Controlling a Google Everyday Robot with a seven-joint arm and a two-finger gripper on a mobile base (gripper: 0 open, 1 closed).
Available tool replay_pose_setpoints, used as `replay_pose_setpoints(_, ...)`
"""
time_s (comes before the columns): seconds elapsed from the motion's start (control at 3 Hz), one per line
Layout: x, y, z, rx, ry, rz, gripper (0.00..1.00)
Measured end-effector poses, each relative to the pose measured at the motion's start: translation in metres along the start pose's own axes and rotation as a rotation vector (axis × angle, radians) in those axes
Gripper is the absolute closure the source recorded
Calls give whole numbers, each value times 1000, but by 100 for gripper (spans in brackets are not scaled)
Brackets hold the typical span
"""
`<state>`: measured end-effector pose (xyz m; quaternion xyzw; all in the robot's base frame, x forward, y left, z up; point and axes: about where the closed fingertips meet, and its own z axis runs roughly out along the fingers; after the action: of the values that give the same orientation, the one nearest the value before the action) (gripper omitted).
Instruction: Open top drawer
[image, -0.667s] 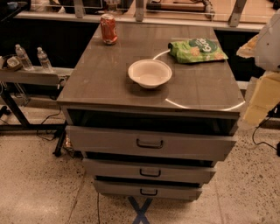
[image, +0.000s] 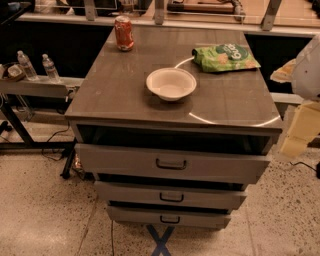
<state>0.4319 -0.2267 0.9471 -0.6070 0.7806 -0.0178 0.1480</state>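
We see the end effector (image: 299, 131) at the right edge of the scene, just beside the near right corner of the desk (image: 120, 85) and higher than the desk surface. It appears as a pale cream part hanging below a white arm segment. We cannot tell how far open it is, and nothing appears to be held in it.

The top drawer (image: 220, 167) sits directly under the desk surface, and its front panel is the tallest and widest of the stack. From the end effector it lies to the left and slightly nearer. The panel's long axis runs left to right, and its small dark handle (image: 171, 164) sits at the middle, well apart from the end effector. A dark gap shows between the panel and the desk edge, so we judge that the drawer is already partly drawn out toward the near side. Any further pull would run near-ward, square to the panel. There is only one arm, so it alone would have to cross leftward to the handle.

We count three grey drawers: the top drawer, a middle drawer (image: 130, 192) and a bottom drawer (image: 135, 215), each with one centre pull. On the desk there are one white bowl (image: 171, 83), one red can (image: 124, 33) and one green snack bag (image: 225, 57). Two bottles (image: 37, 66) stand on a shelf to the far left.
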Motion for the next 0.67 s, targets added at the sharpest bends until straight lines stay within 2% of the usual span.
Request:
replay_pose_setpoints(0.33,21,20,27,-40,-20,0,0)
replay_pose_setpoints(0.67,40,50,60,-92,-48,-21,0)
